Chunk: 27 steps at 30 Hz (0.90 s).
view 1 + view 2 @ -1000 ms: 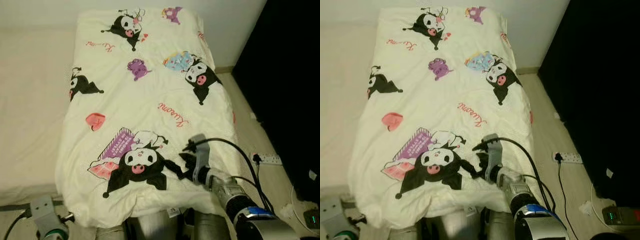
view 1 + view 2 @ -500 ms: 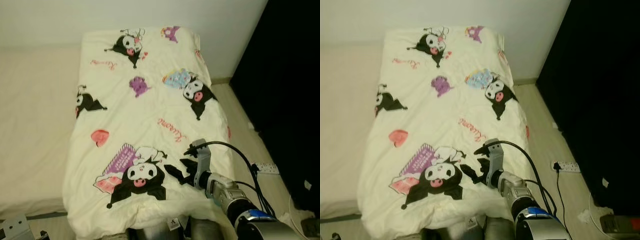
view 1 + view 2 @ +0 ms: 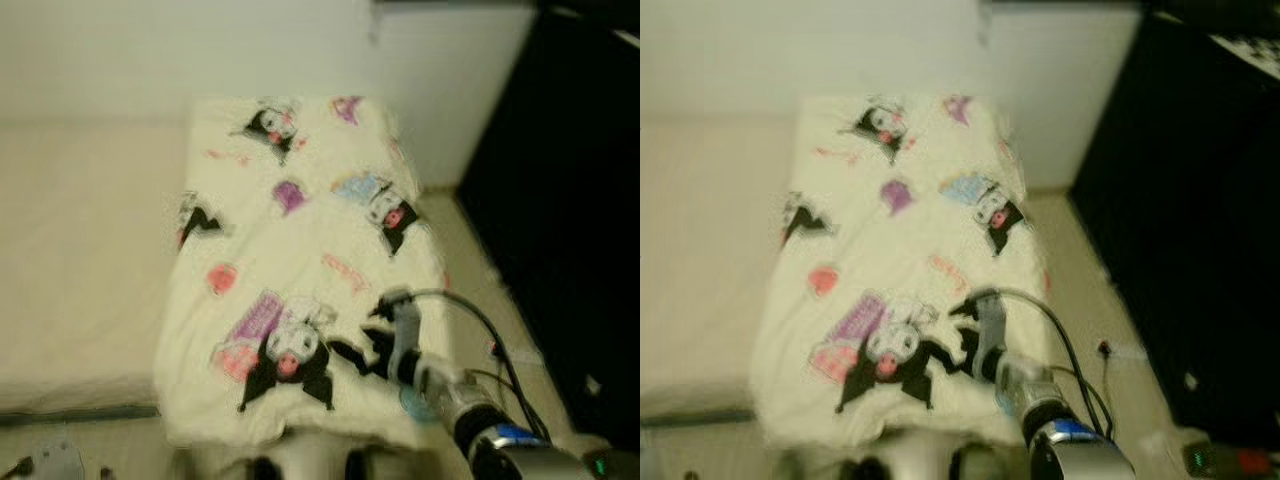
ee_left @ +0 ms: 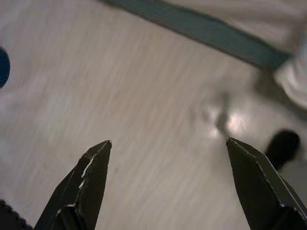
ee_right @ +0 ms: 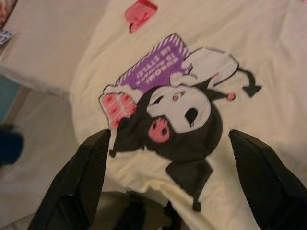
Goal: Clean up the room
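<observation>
A cream blanket [image 3: 300, 250] printed with black-and-white cartoon figures lies spread over the bed; the picture is blurred. My right gripper [image 3: 366, 345] hovers just above the blanket's near right part, beside the big black figure [image 5: 180, 120]. It is open, with its fingers [image 5: 81, 182] wide apart and nothing between them. My left gripper [image 4: 168, 142] hangs low at my left over the pale wooden floor [image 4: 120, 96], also open and holding nothing.
The beige bed surface [image 3: 80, 250] stretches left of the blanket. A white wall [image 3: 200, 50] stands behind and a large dark surface [image 3: 570, 200] to the right. A power strip [image 3: 520, 352] and cables lie on the floor strip at the right. A teal band [image 4: 201, 28] runs along the bed's foot.
The whole picture has shifted and blurred: the camera moved, so the bed looks smaller and farther. My right gripper stays open over the blanket's near right part. My left arm has risen higher.
</observation>
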Motion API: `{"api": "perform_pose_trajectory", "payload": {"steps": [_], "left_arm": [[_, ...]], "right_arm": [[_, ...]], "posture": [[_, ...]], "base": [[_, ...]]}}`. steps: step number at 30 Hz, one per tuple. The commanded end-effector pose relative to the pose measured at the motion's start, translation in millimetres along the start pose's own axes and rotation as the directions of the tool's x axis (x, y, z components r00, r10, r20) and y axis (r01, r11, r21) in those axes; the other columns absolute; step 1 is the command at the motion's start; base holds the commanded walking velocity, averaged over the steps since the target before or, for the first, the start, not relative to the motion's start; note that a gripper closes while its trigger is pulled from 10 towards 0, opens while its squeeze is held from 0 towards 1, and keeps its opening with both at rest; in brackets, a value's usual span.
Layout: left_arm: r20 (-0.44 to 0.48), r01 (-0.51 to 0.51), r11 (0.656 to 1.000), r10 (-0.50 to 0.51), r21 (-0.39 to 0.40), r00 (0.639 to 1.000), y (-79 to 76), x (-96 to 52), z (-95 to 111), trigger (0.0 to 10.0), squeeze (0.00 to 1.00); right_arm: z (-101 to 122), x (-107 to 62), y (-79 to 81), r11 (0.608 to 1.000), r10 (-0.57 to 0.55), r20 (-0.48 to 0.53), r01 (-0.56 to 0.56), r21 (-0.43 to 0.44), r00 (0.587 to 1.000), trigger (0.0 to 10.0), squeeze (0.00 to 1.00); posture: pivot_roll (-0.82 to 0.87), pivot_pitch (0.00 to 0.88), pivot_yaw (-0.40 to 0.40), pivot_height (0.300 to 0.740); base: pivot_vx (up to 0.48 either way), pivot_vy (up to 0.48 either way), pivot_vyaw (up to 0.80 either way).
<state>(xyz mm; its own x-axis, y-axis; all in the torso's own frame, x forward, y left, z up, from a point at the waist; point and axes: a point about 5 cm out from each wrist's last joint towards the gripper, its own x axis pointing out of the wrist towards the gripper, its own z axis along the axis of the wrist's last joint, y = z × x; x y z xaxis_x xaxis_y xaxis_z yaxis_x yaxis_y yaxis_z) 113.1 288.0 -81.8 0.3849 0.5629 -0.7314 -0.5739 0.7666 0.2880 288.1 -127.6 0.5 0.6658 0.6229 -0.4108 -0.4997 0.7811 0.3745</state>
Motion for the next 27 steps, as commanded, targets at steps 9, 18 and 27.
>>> {"api": "perform_pose_trajectory", "payload": {"steps": [9, 18, 27], "left_arm": [[0.003, 0.129, 0.984, -0.13, 0.126, 0.992, -23.2, -4.5, -2.9, 10.0, 0.0], [-0.022, 0.168, 0.973, -0.166, 0.158, 0.986, -28.9, -6.1, -6.5, 10.0, 0.0], [-0.064, 0.141, 0.978, -0.133, 0.153, 0.989, -27.3, -6.4, -11.6, 10.0, 0.0]], "right_arm": [[-34.7, -14.6, -8.0, 0.995, -0.08, -0.119, 0.086, 0.044, 0.99, 10.0, 0.0], [-72.2, -33.7, -16.6, 0.965, -0.238, -0.252, 0.257, 0.044, 0.938, 10.0, 0.0], [-130.9, -71.7, -20.1, 0.892, -0.411, -0.481, 0.45, -0.037, 0.775, 10.0, 0.0]], "posture": [[-0.05, 0.054, 0.039, 0.74], [-0.05, 0.047, 0.042, 0.74], [-0.05, 0.035, 0.046, 0.74]], "base": [[0.0, 0.0, 0.0], [0.0, 0.0, 0.0], [-0.113, 0.0, 0.0]]}}
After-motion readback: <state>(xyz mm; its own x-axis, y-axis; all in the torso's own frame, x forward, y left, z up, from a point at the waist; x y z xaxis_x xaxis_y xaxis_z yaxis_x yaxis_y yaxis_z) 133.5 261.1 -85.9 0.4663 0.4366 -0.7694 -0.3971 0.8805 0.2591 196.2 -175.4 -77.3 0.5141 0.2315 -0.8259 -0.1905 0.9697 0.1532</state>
